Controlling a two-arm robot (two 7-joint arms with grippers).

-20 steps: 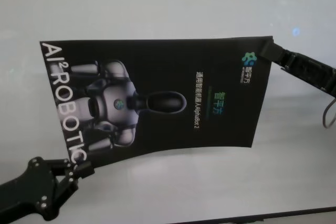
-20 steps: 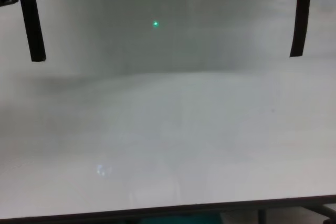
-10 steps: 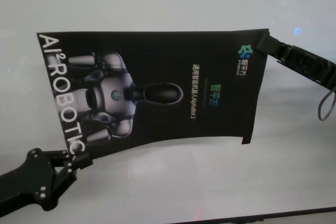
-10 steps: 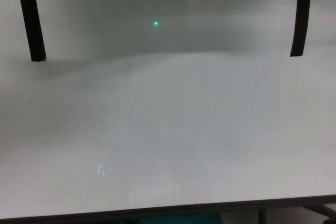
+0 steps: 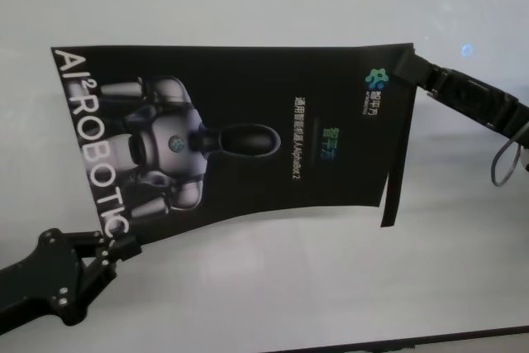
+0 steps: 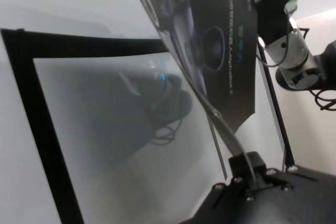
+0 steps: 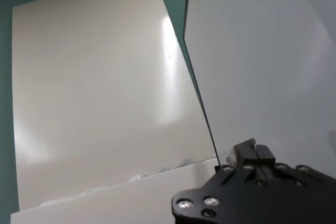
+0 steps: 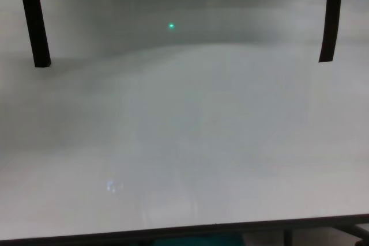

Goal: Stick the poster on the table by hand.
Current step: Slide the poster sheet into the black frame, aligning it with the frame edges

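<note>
**Both grippers holding the poster up over the table**

So the poster (image 5: 240, 134) is stretched out between the two arms, held above the white table (image 5: 273, 287) rather than lying flat on it. In the chest view you only see its bottom edge along the top of the picture, with two narrow black strips showing below it, one on the left (image 8: 34, 24) and one on the right (image 8: 330, 18), both part of a black frame marked on the tabletop. In the head view one strip (image 5: 395, 163) runs down the poster's right edge and pokes out past the lower corner.

The left gripper (image 5: 122, 247) is pinched tight on the near left corner, right by the end of the "AI² ROBOTIC" lettering. The left wrist view shows the sheet's edge clamped in its fingers (image 6: 247, 162) and the sheet curving away toward the other arm.

The right gripper (image 5: 411, 68) is closed on the far right corner, next to the small green-blue logo (image 5: 377, 78). Its arm comes in from the right with a loop of grey cable (image 5: 506, 163) hanging off it.

The printed robot figure (image 5: 173, 142) lies sideways as seen from the head, and the sheet sags a bit along its near edge.
</note>
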